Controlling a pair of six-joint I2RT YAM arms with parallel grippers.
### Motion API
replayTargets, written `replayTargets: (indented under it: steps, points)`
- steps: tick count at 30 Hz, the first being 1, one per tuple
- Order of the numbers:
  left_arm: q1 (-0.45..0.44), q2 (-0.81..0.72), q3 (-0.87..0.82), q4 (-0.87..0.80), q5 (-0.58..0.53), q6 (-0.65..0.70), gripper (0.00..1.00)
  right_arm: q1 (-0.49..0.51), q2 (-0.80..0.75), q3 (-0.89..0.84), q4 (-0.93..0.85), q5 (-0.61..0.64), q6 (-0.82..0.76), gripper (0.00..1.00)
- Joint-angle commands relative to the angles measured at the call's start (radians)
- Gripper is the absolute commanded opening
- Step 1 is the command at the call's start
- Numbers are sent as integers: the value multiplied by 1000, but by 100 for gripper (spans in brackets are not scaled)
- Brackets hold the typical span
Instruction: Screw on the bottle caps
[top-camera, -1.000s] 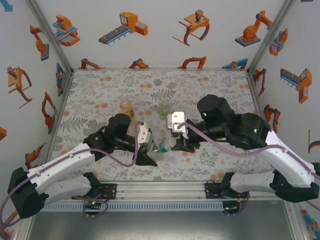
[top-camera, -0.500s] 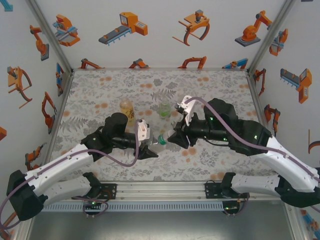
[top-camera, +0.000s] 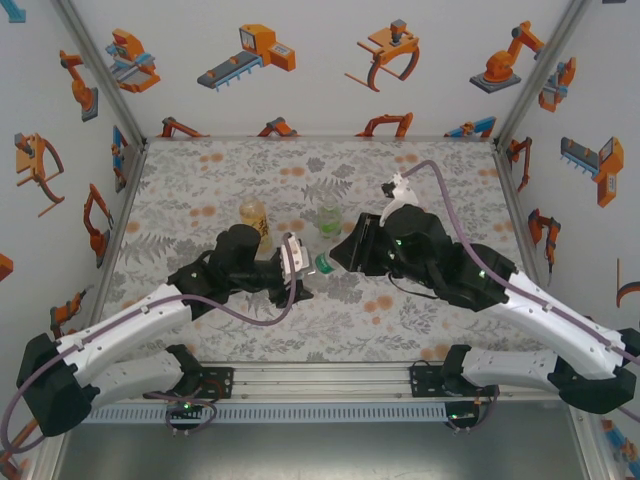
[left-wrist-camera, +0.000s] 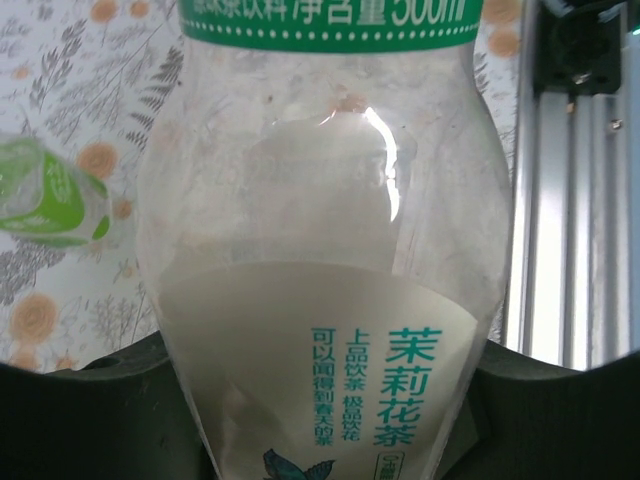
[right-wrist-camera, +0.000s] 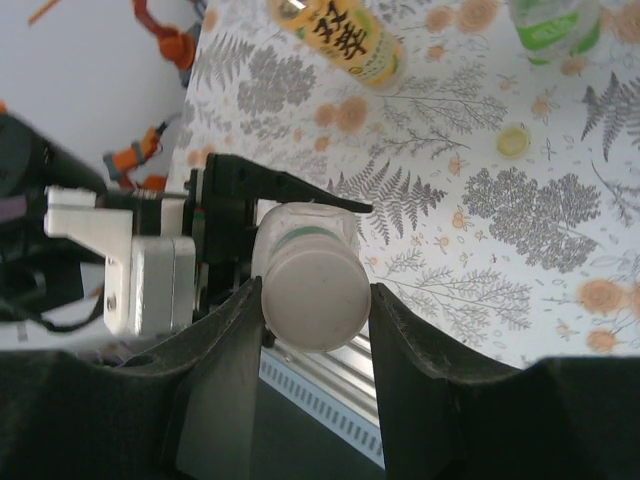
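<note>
A clear bottle with a green label (left-wrist-camera: 320, 250) lies tilted in my left gripper (top-camera: 298, 276), which is shut on its body above the table's middle. The bottle's neck (top-camera: 322, 265) points to the right. A white cap (right-wrist-camera: 313, 295) sits on that neck, and my right gripper (right-wrist-camera: 316, 292) is shut on it, one finger (right-wrist-camera: 225, 350) on each side. In the top view my right gripper (top-camera: 337, 257) meets the neck from the right. A small yellowish cap (right-wrist-camera: 513, 140) lies loose on the table.
Behind the grippers stand an amber-yellow bottle (top-camera: 254, 217) and a squat green-tinted bottle (top-camera: 329, 220). The floral tabletop (top-camera: 200, 190) is walled on three sides. An aluminium rail (top-camera: 320, 385) runs along the near edge.
Both grippers have carried the bottle away from the near edge toward the table's middle. The right wrist has swung round and turned about the cap, its grip unchanged.
</note>
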Motion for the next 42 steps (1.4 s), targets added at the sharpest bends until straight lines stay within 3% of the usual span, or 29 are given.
replayTargets:
  steps: [1, 3, 8, 12, 21, 30, 36, 42]
  points:
    - [-7, 3, 58, 88, -76, 11, 0, 17, 16, -50, 29, 2, 160, 0]
    - [-7, 3, 54, 100, -70, 11, 0, 16, 14, -58, 42, -5, 160, 1]
    - [-7, 5, 50, 112, -20, 10, 0, 17, -3, -22, 43, -56, 62, 53]
    - [-7, 11, 50, 96, 23, 14, 0, 17, -47, 22, 4, -56, -39, 70]
    - [-8, -12, 36, 25, 201, 20, 0, 14, -170, 97, 13, -201, -549, 67]
    - [-8, -41, 66, -194, 478, 120, 0, 15, -185, 111, -70, -605, -1136, 67]
    - [-8, -4, 101, -299, 600, 136, 0, 16, -99, 166, -146, -769, -1282, 69]
    - [-10, 22, 116, -314, 633, 123, 0, 16, -61, 154, -134, -802, -1315, 69]
